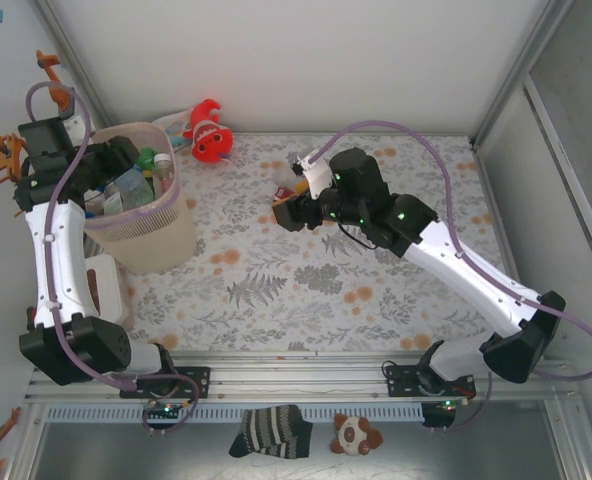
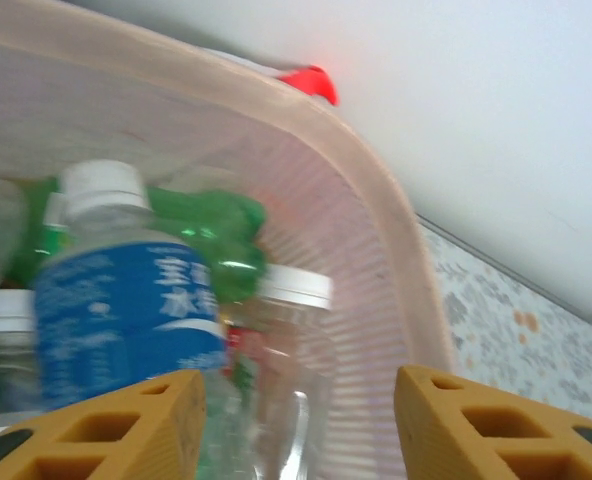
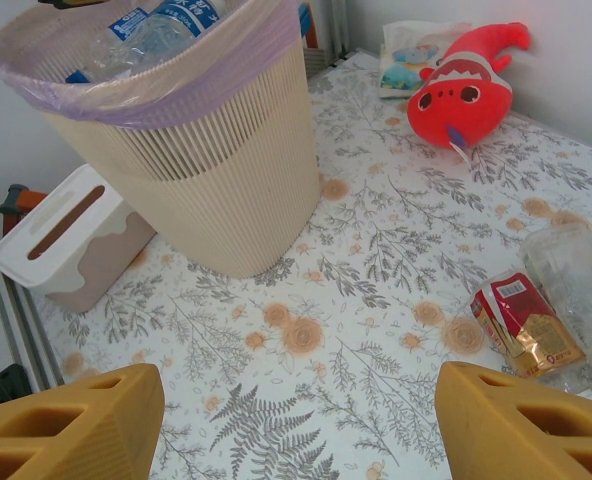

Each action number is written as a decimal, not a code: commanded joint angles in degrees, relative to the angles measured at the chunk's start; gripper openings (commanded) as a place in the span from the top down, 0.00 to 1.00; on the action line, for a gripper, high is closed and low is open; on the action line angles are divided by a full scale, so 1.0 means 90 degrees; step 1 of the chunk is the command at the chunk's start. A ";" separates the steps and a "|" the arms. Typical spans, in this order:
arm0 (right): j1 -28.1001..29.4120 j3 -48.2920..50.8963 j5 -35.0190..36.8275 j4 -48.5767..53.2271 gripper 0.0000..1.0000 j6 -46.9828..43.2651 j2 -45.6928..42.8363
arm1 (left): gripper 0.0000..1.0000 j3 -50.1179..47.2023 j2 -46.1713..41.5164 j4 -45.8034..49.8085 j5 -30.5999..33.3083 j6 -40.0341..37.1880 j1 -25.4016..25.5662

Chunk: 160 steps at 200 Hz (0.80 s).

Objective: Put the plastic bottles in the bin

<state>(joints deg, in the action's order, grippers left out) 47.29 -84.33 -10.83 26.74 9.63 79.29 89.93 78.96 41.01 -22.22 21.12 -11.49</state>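
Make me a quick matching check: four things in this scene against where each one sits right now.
Things: 1 blue-labelled bottle; 2 red fish toy; 3 red-labelled bottle; 4 white box.
Places: A near the right fingers; B by the back wall; C inside the bin; D beside the bin's base.
Pairs: 1-C, 2-B, 3-A, 4-D.

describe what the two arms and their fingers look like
The left arm and right arm have white links, black joint housings and a looping lavender cable each. Small green lights dot the joints. Their fingers are blocky orange-yellow with rectangular cut-outs.
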 commanded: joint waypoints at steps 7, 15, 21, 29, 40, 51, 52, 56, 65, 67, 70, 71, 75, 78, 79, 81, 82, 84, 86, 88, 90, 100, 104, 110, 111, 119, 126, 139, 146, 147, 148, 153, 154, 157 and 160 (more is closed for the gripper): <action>0.0009 -0.0112 0.0090 -0.0003 0.29 -0.0004 0.0011 | 0.54 -0.0123 0.0012 -0.0100 -0.0379 0.0091 0.0367; 0.0009 -0.0121 0.0090 0.0007 0.29 0.0011 0.0009 | 0.55 -0.0232 0.0040 -0.0144 -0.0402 0.0104 0.0377; 0.0009 -0.0122 0.0081 0.0007 0.29 0.0014 -0.0001 | 0.56 -0.0296 0.0076 -0.0162 -0.0368 0.0087 0.0378; 0.0010 -0.0129 0.0071 0.0017 0.29 0.0024 -0.0003 | 0.57 -0.0333 0.0119 -0.0101 -0.0263 0.0017 0.0378; 0.0010 -0.0141 0.0089 0.0050 0.29 0.0021 -0.0011 | 0.57 -0.0324 0.0197 0.0052 -0.0070 -0.0118 0.0372; 0.0010 -0.0145 0.0126 0.0089 0.29 0.0005 -0.0020 | 0.57 -0.0329 0.0244 0.0204 0.0230 -0.0274 0.0369; 0.0010 -0.0143 0.0128 0.0092 0.29 0.0000 -0.0020 | 0.57 -0.0331 0.0247 0.0216 0.0260 -0.0280 0.0369; 0.0001 -0.0141 0.0143 0.0095 0.29 -0.0005 -0.0020 | 0.57 -0.0349 0.0259 0.0252 0.0374 -0.0333 0.0363; 0.0009 -0.0140 0.0162 0.0113 0.29 -0.0010 -0.0030 | 0.57 -0.0408 0.0302 0.0295 0.0520 -0.0414 0.0318; 0.0009 -0.0134 0.0164 0.0114 0.29 -0.0014 -0.0030 | 0.57 -0.0416 0.0319 0.0318 0.0539 -0.0428 0.0307; 0.0009 -0.0132 0.0176 0.0110 0.29 -0.0022 -0.0030 | 0.57 -0.0426 0.0342 0.0345 0.0579 -0.0456 0.0296; 0.0009 -0.0132 0.0177 0.0112 0.29 -0.0024 -0.0030 | 0.57 -0.0429 0.0345 0.0350 0.0591 -0.0459 0.0288; 0.0007 -0.0131 0.0182 0.0114 0.29 -0.0020 -0.0022 | 0.58 -0.0436 0.0375 0.0400 0.0646 -0.0492 0.0272; 0.0009 -0.0131 0.0198 0.0115 0.29 -0.0024 -0.0021 | 0.58 -0.0443 0.0385 0.0429 0.0683 -0.0515 0.0262; 0.0009 -0.0127 0.0203 0.0115 0.29 -0.0025 -0.0021 | 0.58 -0.0447 0.0391 0.0446 0.0702 -0.0523 0.0256; 0.0007 -0.0123 0.0211 0.0107 0.29 -0.0025 -0.0021 | 0.58 -0.0450 0.0410 0.0468 0.0740 -0.0534 0.0252; 0.0008 -0.0117 0.0219 0.0106 0.29 -0.0020 -0.0021 | 0.58 -0.0456 0.0408 0.0475 0.0765 -0.0537 0.0252; 0.0007 -0.0113 0.0230 0.0100 0.29 -0.0026 -0.0021 | 0.58 -0.0472 0.0414 0.0497 0.0819 -0.0547 0.0251; 0.0009 -0.0100 0.0240 0.0091 0.29 -0.0032 -0.0020 | 0.58 -0.0486 0.0421 0.0520 0.0872 -0.0557 0.0251; 0.0009 -0.0089 0.0250 0.0082 0.29 -0.0029 -0.0020 | 0.58 -0.0501 0.0425 0.0533 0.0934 -0.0571 0.0251; 0.0009 -0.0079 0.0267 0.0072 0.29 -0.0033 -0.0020 | 0.58 -0.0515 0.0433 0.0543 0.0979 -0.0585 0.0253; 0.0009 -0.0035 0.0318 0.0047 0.29 -0.0044 -0.0020 | 0.58 -0.0594 0.0460 0.0600 0.1181 -0.0641 0.0246; 0.0009 -0.0027 0.0345 0.0046 0.29 -0.0042 -0.0020 | 0.58 -0.0616 0.0479 0.0628 0.1229 -0.0655 0.0241; 0.0010 -0.0024 0.0368 0.0045 0.29 -0.0032 -0.0013 | 0.58 -0.0631 0.0506 0.0677 0.1271 -0.0671 0.0241; 0.0010 -0.0024 0.0370 0.0046 0.29 -0.0034 -0.0012 | 0.58 -0.0629 0.0510 0.0687 0.1274 -0.0674 0.0241; 0.0007 -0.0024 0.0390 0.0043 0.29 -0.0019 -0.0020 | 0.58 -0.0621 0.0543 0.0763 0.1304 -0.0696 0.0241; 0.0009 -0.0024 0.0400 0.0032 0.29 -0.0015 -0.0015 | 0.58 -0.0617 0.0543 0.0808 0.1309 -0.0706 0.0241; 0.0006 -0.0038 0.0439 0.0031 0.29 -0.0008 -0.0020 | 0.58 -0.0597 0.0480 0.0809 0.1298 -0.0699 0.0241; 0.0007 -0.0058 0.0482 0.0051 0.29 -0.0014 -0.0013 | 0.58 -0.0586 0.0402 0.0790 0.1295 -0.0688 0.0241; 0.0008 -0.0060 0.0491 0.0053 0.29 -0.0014 -0.0012 | 0.58 -0.0587 0.0390 0.0787 0.1296 -0.0688 0.0241; 0.0009 -0.0067 0.0496 0.0060 0.29 -0.0010 -0.0011 | 0.58 -0.0578 0.0374 0.0781 0.1296 -0.0682 0.0241; 0.0007 -0.0086 0.0539 0.0078 0.29 -0.0009 -0.0006 | 0.58 -0.0561 0.0308 0.0762 0.1322 -0.0688 0.0241; 0.0008 -0.0089 0.0549 0.0082 0.29 -0.0002 -0.0003 | 0.58 -0.0565 0.0289 0.0754 0.1329 -0.0687 0.0241; 0.0009 -0.0100 0.0583 0.0098 0.29 0.0004 -0.0001 | 0.58 -0.0556 0.0238 0.0734 0.1347 -0.0677 0.0241; 0.0007 -0.0115 0.0617 0.0111 0.29 -0.0002 0.0006 | 0.58 -0.0555 0.0191 0.0711 0.1359 -0.0677 0.0241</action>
<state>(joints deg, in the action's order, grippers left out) 47.29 -84.33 -7.81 26.81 9.61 79.33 87.13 80.77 42.02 -15.51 16.64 -8.29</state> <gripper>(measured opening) 0.708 0.417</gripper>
